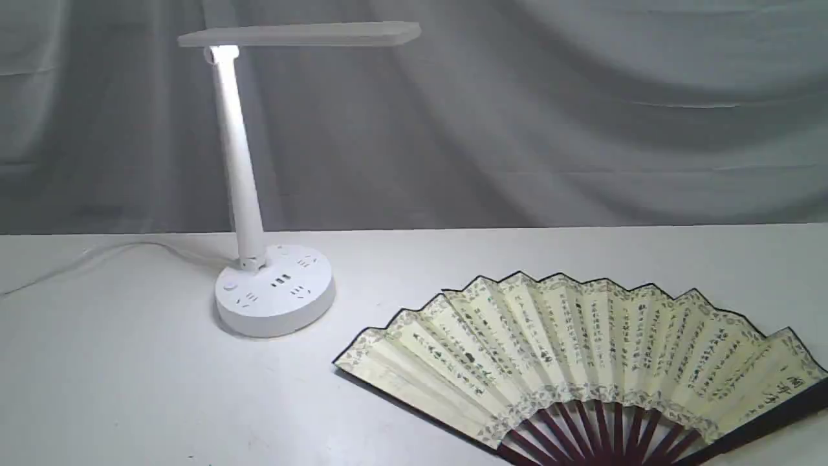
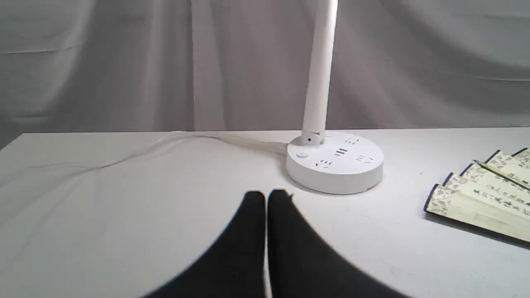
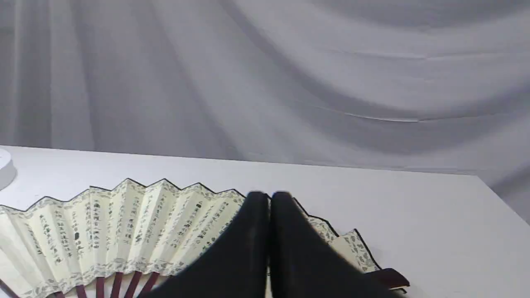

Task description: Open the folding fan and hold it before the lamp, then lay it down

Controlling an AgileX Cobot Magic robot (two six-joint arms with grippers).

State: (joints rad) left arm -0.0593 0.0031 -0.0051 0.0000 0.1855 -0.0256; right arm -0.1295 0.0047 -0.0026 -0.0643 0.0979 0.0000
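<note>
Calligraphy faces up on the folding fan (image 1: 582, 356), which lies fully spread on the bench (image 1: 129, 375), to the right of the lamp (image 1: 275, 291) and clear of its round base. Left hand (image 2: 266, 195) and right hand (image 3: 269, 195) are both pinched closed with no gap, holding nothing.
</note>
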